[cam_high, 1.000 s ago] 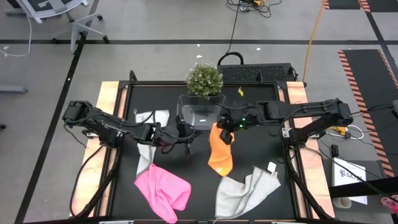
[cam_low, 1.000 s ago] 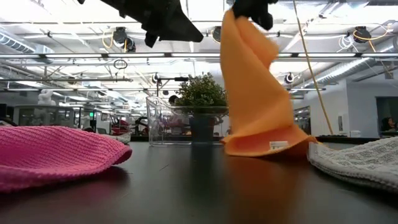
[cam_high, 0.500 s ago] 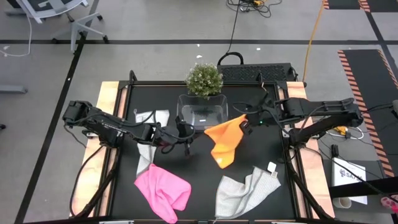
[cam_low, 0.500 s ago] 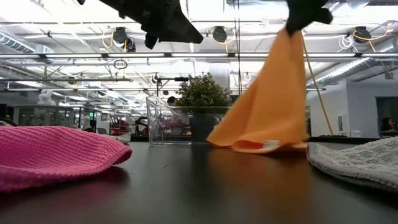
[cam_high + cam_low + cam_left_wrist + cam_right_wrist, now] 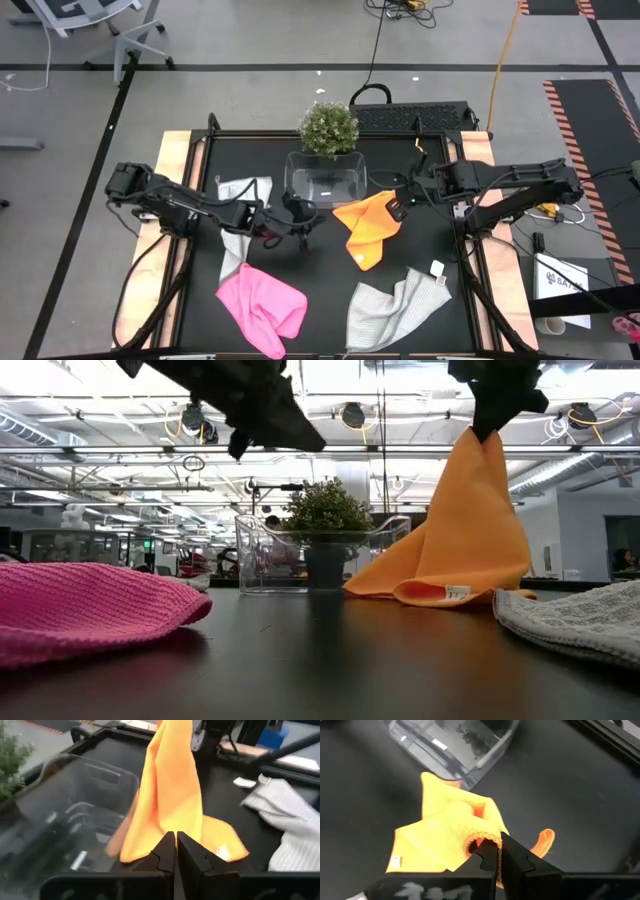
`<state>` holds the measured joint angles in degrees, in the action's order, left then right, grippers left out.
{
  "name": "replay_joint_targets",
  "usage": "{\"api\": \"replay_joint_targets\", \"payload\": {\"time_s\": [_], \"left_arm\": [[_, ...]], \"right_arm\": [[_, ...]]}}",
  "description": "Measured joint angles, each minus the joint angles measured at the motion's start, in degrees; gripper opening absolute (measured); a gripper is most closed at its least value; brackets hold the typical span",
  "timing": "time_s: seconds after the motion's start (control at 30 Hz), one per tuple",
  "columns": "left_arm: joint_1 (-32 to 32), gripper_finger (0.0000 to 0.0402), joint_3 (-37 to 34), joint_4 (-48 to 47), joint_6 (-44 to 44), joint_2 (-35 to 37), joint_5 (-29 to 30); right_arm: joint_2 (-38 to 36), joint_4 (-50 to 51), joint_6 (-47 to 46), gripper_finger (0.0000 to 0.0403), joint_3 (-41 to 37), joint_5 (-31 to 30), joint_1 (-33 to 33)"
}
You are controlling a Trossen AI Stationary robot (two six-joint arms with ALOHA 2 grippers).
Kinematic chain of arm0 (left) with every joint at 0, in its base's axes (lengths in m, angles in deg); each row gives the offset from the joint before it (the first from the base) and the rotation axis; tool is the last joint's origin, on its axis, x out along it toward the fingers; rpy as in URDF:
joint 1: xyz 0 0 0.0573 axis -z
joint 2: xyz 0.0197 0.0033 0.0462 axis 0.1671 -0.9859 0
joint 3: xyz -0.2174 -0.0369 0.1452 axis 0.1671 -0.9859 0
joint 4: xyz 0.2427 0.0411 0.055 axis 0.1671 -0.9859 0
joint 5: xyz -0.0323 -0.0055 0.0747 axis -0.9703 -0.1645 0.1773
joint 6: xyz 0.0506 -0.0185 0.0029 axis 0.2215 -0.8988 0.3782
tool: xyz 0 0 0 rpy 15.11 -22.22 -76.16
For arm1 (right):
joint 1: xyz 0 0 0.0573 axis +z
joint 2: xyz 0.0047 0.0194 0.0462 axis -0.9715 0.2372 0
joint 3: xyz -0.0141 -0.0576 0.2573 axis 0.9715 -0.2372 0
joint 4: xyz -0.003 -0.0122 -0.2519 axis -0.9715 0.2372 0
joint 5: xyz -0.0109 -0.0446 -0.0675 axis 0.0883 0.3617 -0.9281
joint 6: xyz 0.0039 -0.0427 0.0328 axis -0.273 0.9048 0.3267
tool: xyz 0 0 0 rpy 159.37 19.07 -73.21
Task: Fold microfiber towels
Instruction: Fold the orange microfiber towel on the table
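The orange towel hangs from my right gripper, which is shut on its top, right of the table's middle. The towel's lower part lies on the table. My left gripper hovers shut above the table, left of the orange towel, and holds nothing. A pink towel lies crumpled at the near left. One grey towel lies at the near right. Another grey towel lies partly under my left arm. My right gripper pinches a bunched bit of the orange towel's upper edge between its two fingers, several layers gathered. The fingers slant down from the table's right side. The towel hangs slack below them, its lower end with a white label on the table.
A clear plastic tub stands at the far middle of the table, just beyond the orange towel. A small potted plant sits behind it. The black table top lies bare between the towels.
My right gripper has gone toward the table's right edge and tipped further down, still shut on the orange towel. The towel's top has followed it, and the cloth now slants and spreads wider. Its lower end has stayed on the table.
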<state>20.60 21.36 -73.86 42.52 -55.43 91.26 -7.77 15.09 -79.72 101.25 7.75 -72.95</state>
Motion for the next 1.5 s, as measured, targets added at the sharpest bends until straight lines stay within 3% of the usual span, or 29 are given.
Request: {"api": "replay_joint_targets", "payload": {"time_s": [0.23, 0.37, 0.43, 0.6, 0.8, 1.07, 1.23, 1.5], "left_arm": [[0.49, 0.0019, -0.06, 0.33, -3.20, -2.87, -1.75], [0.65, 0.0019, -0.16, 3.99, -2.92, -6.98, -3.33], [0.67, 0.0019, 0.11, 10.54, -2.05, -9.63, -5.04], [0.75, 0.0019, 1.21, 17.40, 12.13, -13.54, -6.08], [0.58, 0.0019, 6.88, 7.96, 35.53, -15.99, -0.36], [-0.15, 0.0023, 12.73, 2.13, 43.57, -21.05, -3.17], [-0.37, 0.0051, 16.09, 3.80, 43.49, -24.18, -5.83], [-0.42, 0.0128, 19.29, 2.23, 43.47, -28.12, -5.86]], "right_arm": [[-0.12, -5.18, 3.27, 0.0000, -0.15, 0.04, -0.61], [-0.15, -7.91, 5.84, 0.0000, -0.15, 0.10, -1.04], [-0.17, -8.46, 6.02, 0.0000, -0.15, 0.11, -1.16], [-0.15, -8.17, 6.42, 0.0000, -0.15, 0.20, -1.49], [-0.18, -8.26, 7.09, 0.0000, -0.15, 0.22, -1.49], [-0.20, -8.51, 7.75, 0.0000, -0.13, 0.24, -1.49], [-0.53, -9.18, 8.71, 0.0000, -0.08, 1.63, -1.49], [-0.87, -9.90, 9.95, 0.0000, -0.09, 1.79, -1.49]]}}
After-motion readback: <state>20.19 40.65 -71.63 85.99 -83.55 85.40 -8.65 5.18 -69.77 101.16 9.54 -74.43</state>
